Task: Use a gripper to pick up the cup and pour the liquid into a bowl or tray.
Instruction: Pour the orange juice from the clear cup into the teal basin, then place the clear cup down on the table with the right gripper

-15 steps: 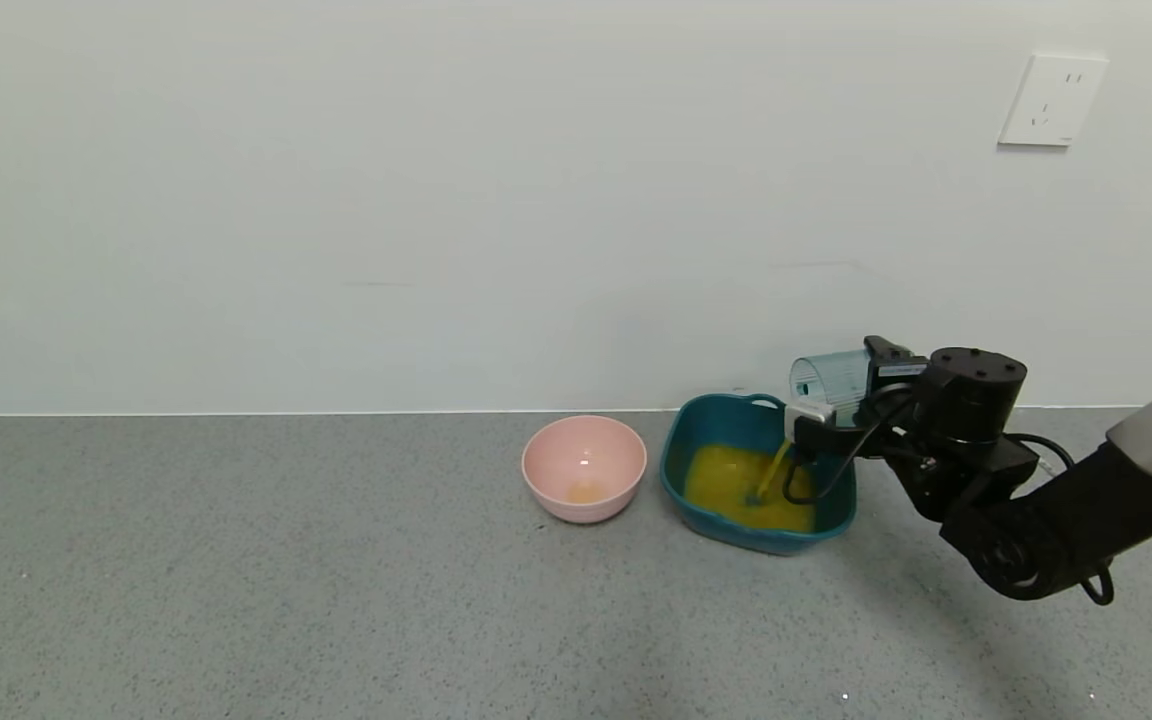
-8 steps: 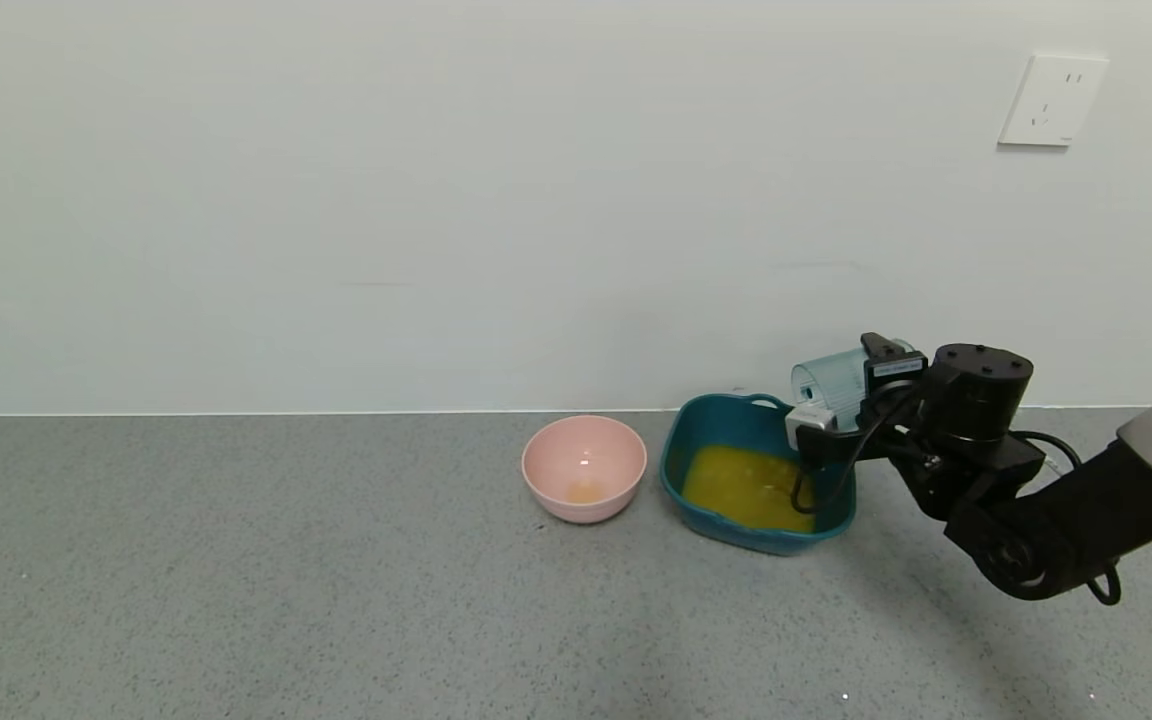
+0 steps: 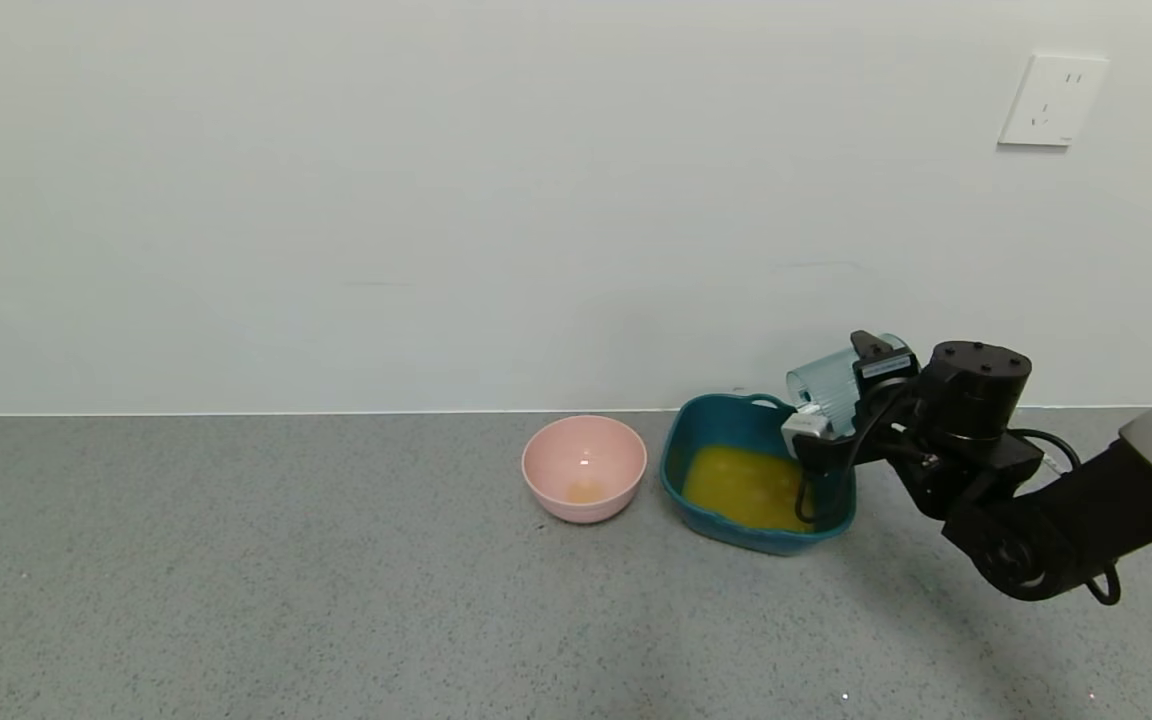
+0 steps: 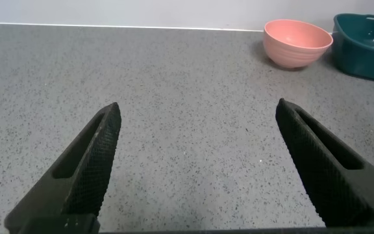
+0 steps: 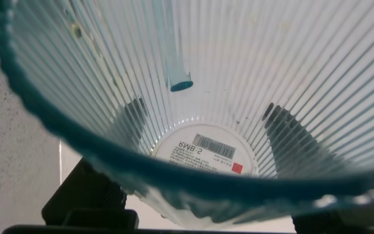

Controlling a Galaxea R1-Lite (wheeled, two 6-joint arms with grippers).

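Right tool (image 3: pixel 829 415) clamps the ribbed translucent blue-green plastic cup (image 3: pixel 829 388), tipped on its side over the dark teal rounded-square tub (image 3: pixel 754 535) near the bench's far-right edge. Leftover drops could fall outside the tub if the cup swings away before it is righted.

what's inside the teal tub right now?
Orange-yellow liquid covers the teal tub floor. The right gripper, holding the tilted cup, hides its right corner.

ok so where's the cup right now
In the head view the cup is on the right, held tipped on its side by the right gripper above the far right rim of the teal tub, which holds the orange liquid.
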